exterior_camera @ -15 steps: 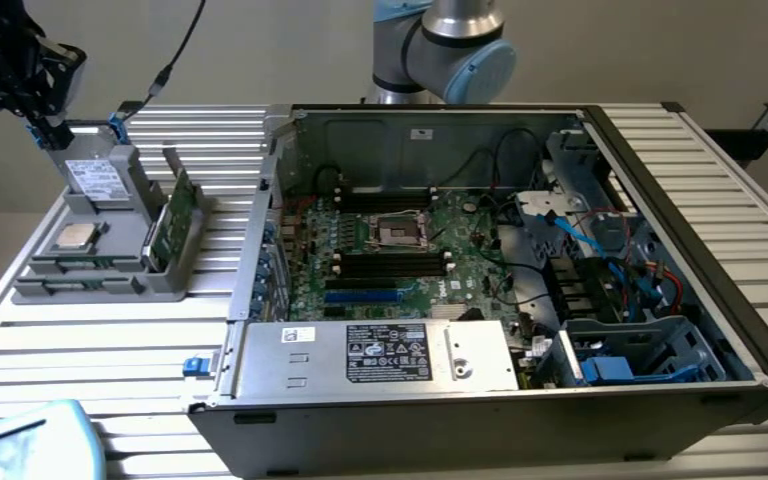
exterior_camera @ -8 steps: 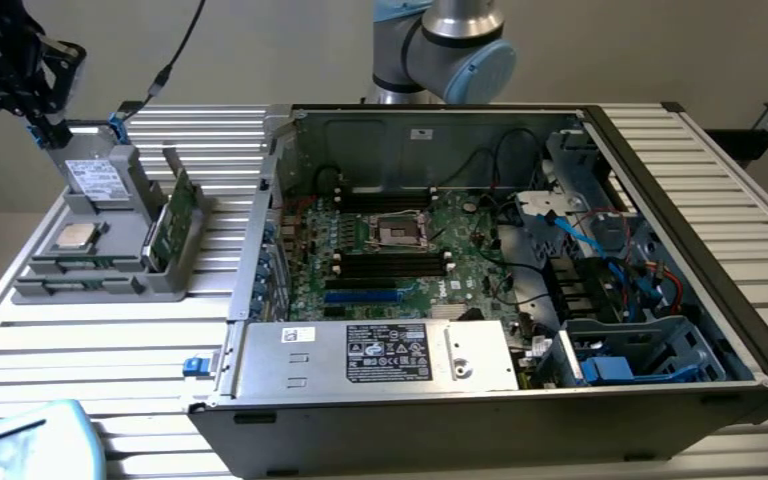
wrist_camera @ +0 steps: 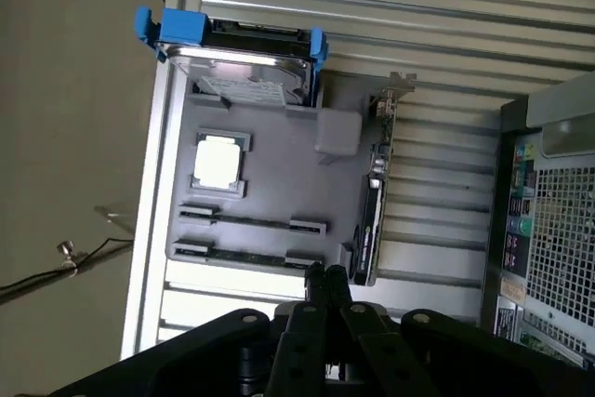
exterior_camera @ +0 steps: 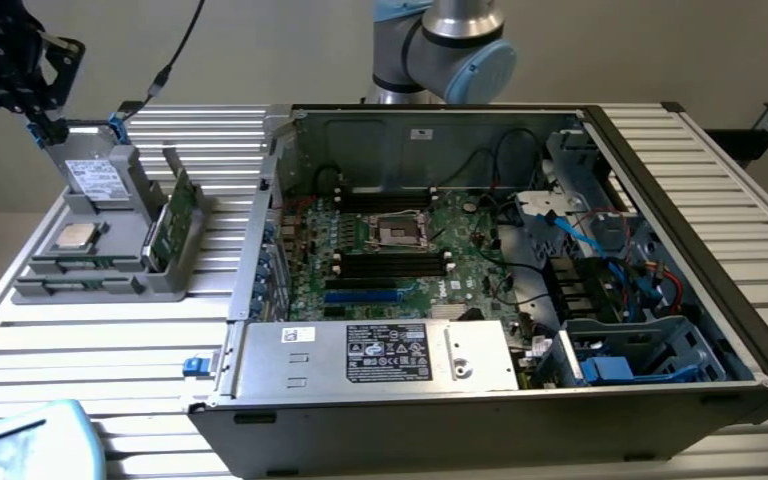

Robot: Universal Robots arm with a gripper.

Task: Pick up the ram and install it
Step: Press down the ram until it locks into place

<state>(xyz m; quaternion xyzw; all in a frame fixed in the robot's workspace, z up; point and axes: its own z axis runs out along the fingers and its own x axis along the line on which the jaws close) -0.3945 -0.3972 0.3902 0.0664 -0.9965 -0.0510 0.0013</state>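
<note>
Exterior view first: the gripper (exterior_camera: 40, 120) hangs high over the worktop's (exterior_camera: 117, 350) far corner on the exterior view's left, above the upright hard drive (exterior_camera: 97, 175) at the far end of the grey parts tray (exterior_camera: 157, 290). A square silver processor chip (exterior_camera: 77, 237) lies flat in the tray. A green card (exterior_camera: 171, 215) stands on edge along the tray side facing the open computer case (exterior_camera: 357, 440). The case takes up the middle of the worktop. On its motherboard (exterior_camera: 471, 235) the black memory slots (exterior_camera: 387, 265) run in rows, and I can't tell from here whether any is filled.

Over to the wrist view: the gripper (wrist_camera: 327, 276) is pinched right down, fingertips together, nothing between them. It looks down on the tray from above. The ram (wrist_camera: 251, 223), as best I can judge, is the thin dark strip sitting edge-up in the long slot just beside the processor chip, well apart from the fingertips.

So, my read: barely begun. The stick sits in its tray slot, ungrasped, and both the pick-up and the seating in the case remain undone.
</note>
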